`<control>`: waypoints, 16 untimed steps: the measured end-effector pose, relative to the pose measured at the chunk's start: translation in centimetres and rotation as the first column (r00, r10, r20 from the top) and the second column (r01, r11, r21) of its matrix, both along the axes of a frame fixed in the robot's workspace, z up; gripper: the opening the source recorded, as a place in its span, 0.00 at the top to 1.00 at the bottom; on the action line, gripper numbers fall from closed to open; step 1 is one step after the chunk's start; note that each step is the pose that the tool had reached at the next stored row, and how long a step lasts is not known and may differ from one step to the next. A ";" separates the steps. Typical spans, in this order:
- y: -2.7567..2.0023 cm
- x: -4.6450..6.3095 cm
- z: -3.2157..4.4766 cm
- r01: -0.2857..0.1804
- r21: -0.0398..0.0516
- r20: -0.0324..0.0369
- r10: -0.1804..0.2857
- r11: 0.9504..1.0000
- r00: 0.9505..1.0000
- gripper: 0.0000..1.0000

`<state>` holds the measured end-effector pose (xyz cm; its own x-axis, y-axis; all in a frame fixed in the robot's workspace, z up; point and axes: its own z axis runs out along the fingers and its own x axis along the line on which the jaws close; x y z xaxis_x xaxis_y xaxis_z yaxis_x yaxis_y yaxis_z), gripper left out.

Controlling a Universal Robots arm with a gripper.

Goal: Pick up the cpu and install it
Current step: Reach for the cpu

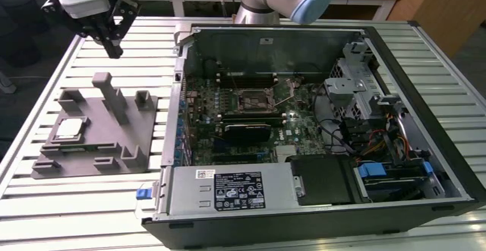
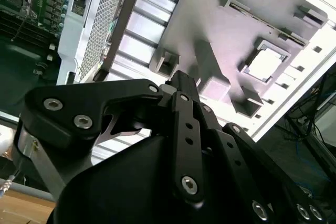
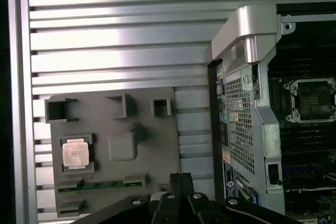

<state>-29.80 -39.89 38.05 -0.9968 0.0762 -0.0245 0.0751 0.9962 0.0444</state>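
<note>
The cpu is a small silvery square chip lying flat in a recess of the grey fixture at the exterior view's left. Both wrist views show it too, as the pale cpu and the bright cpu. My black gripper hangs well above the table beyond the fixture's far edge, apart from the chip. Its fingers meet at a point with nothing between them. The metal-framed motherboard socket sits inside the opened computer case, its thin lever raised.
Tall grey posts rise from the fixture beside the chip. The case's raised side wall stands between fixture and motherboard. A drive cage, cables and a power supply fill the case. The table is slatted metal.
</note>
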 end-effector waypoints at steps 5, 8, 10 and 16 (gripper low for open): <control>0.00 -0.6 -0.02 0.000 0.000 0.000 0.000 1.000 1.000 0.89; 0.00 -0.9 -0.03 0.000 0.000 0.000 0.000 1.000 1.000 0.89; 0.00 -1.3 -0.03 0.000 0.000 0.000 0.000 1.000 1.000 0.89; -0.07 -2.3 -0.08 0.000 0.000 0.000 0.000 1.000 1.000 0.89</control>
